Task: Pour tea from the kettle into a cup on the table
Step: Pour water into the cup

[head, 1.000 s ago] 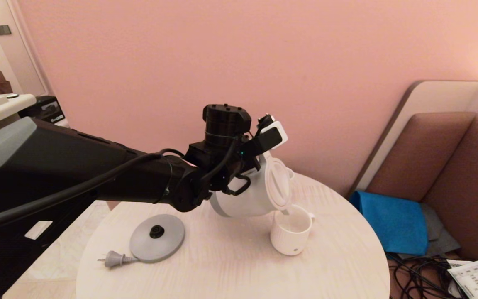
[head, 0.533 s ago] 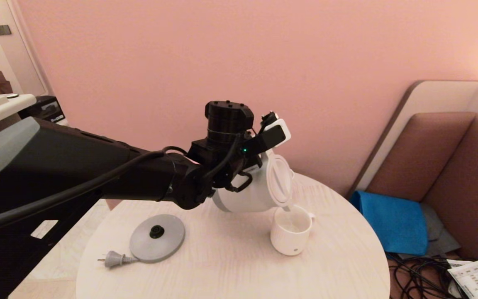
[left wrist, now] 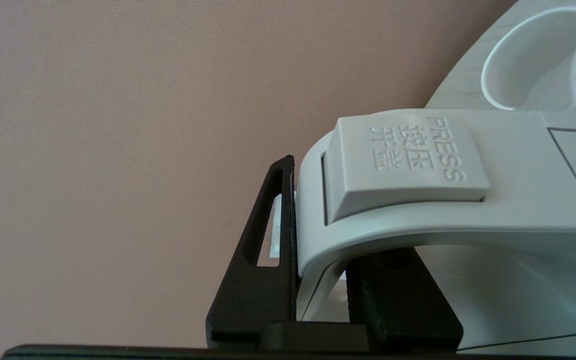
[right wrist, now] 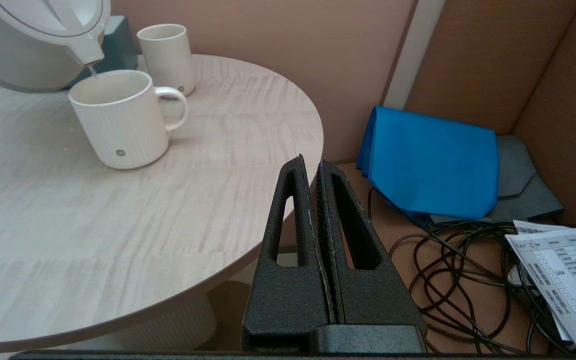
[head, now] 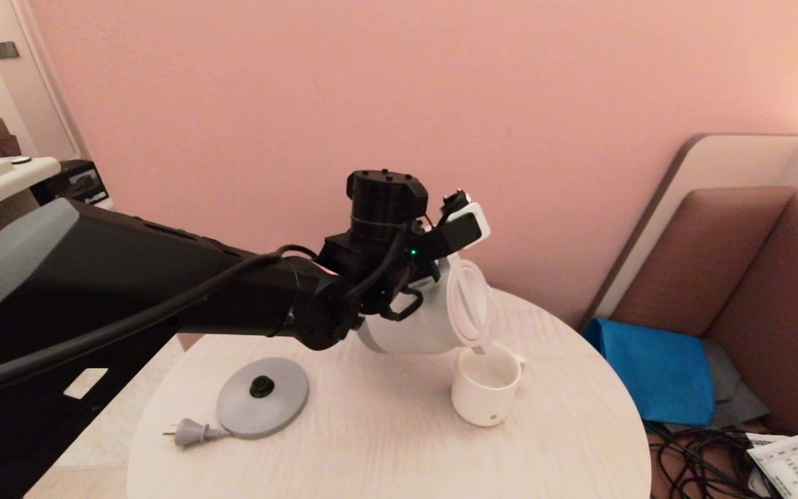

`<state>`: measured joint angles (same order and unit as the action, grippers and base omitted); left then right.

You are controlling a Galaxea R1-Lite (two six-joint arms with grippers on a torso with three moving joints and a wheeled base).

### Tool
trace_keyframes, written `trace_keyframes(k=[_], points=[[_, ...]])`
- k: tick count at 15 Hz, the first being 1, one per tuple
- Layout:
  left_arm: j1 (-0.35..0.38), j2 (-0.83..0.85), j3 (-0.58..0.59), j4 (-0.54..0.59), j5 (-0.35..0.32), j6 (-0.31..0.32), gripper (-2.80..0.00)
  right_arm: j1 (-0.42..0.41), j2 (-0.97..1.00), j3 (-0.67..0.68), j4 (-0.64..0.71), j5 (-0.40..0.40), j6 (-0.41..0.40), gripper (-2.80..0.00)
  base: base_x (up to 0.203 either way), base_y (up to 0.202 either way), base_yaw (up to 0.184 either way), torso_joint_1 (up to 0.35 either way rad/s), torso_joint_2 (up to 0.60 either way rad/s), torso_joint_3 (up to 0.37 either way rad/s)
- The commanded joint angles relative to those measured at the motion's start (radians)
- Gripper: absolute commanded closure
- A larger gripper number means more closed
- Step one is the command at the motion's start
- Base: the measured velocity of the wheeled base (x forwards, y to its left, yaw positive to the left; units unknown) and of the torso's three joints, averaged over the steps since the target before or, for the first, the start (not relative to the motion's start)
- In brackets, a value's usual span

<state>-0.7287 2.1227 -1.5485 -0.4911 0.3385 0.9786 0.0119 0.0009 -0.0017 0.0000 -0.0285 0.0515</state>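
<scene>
The white kettle point(head: 409, 326) hangs tipped far over to the right above the table point(head: 385, 443). Its flat lid faces sideways. My left gripper point(left wrist: 320, 260) is shut on its loop handle point(left wrist: 418, 215), just below the PRESS button. The spout sits right over the wide ribbed white cup point(head: 485, 388), and a thin stream of tea point(right wrist: 91, 71) runs into it. Pale tea point(head: 488, 374) shows inside the cup point(right wrist: 120, 120). My right gripper point(right wrist: 310, 165) is shut and empty, off the table's right edge and out of the head view.
The grey kettle base point(head: 262, 396) and its plug point(head: 191, 433) lie at the table's left front. A smaller handleless cup point(right wrist: 166, 57) and a grey box point(right wrist: 118, 42) stand behind the mug. A blue cloth point(head: 655, 367), tangled cables point(head: 697, 457) and a printed sheet point(head: 794, 464) lie to the right.
My left arm and the kettle have shifted slightly up and to the right. The spout has stayed over the cup.
</scene>
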Motion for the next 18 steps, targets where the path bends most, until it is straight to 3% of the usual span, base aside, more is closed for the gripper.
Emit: trace_keyframes(k=[1, 18], points=[[0.000, 0.005, -0.003, -0.003, 0.002, 0.018, 0.00, 0.000, 0.001, 0.000, 0.000, -0.001, 0.001, 0.00, 0.000, 0.000, 0.000, 0.000, 0.00, 0.000], [-0.009, 0.014, -0.007, -0.011, 0.011, 0.045, 0.00, 0.000, 0.001, 0.000, 0.000, -0.001, 0.001, 0.00, 0.000, 0.000, 0.000, 0.000, 0.00, 0.000]])
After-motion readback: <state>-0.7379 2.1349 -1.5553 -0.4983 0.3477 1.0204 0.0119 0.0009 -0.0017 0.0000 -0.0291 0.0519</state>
